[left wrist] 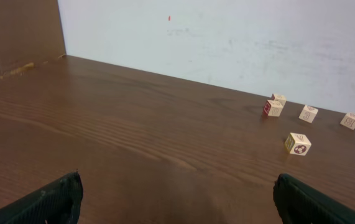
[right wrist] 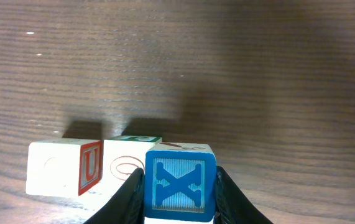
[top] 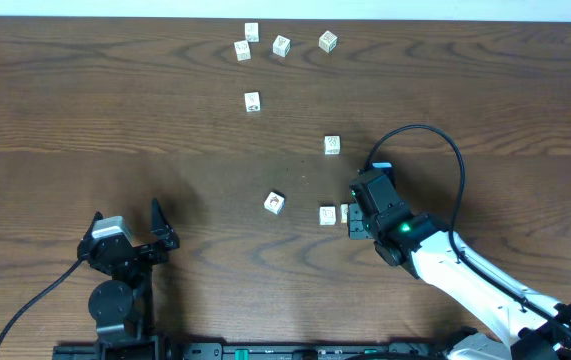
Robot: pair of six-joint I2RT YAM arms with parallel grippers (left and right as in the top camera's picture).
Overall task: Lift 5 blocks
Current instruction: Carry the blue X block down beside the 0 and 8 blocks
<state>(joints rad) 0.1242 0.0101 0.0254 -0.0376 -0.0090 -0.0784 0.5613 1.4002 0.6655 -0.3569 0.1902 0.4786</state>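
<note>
A white block with a blue X (right wrist: 180, 186) sits between the jaws of my right gripper (right wrist: 179, 175), which is shut on it, both black fingers pressed against its sides. From overhead the right gripper (top: 355, 215) is right of table centre, and only a neighbouring block's whitish edge (top: 346, 213) shows at its tip. Other small blocks lie scattered: one with a reddish picture (top: 274, 203), one further back (top: 332, 145), one mid-table (top: 252, 101) and a far cluster (top: 281, 45). My left gripper (top: 130, 238) stands open near the front left, holding nothing.
Just left of the held block stand a green-topped white cube (right wrist: 132, 163) and a cube with a red U (right wrist: 62, 168), both close to the fingers. The left wrist view shows far blocks (left wrist: 298, 144) (left wrist: 274, 107) before a white wall. A black cable (top: 435, 135) loops over the right arm.
</note>
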